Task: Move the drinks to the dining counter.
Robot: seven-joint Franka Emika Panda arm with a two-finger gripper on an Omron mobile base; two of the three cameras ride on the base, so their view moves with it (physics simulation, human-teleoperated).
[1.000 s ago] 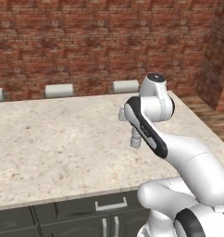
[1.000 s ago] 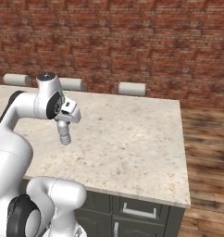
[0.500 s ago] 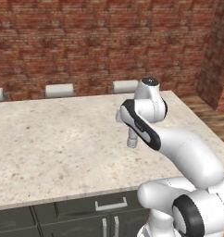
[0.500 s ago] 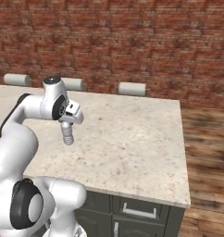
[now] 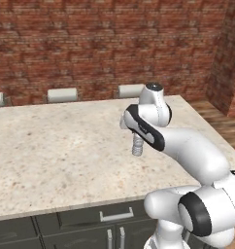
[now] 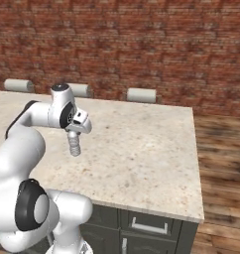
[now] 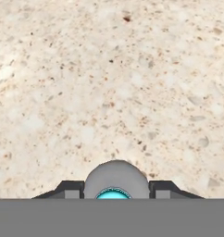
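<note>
The end effector (image 7: 115,194) is squeezed shut on the teal bottle (image 5: 137,145), which hangs straight up and down well above the bench (image 5: 61,146), so there is a clear gap below it.
</note>
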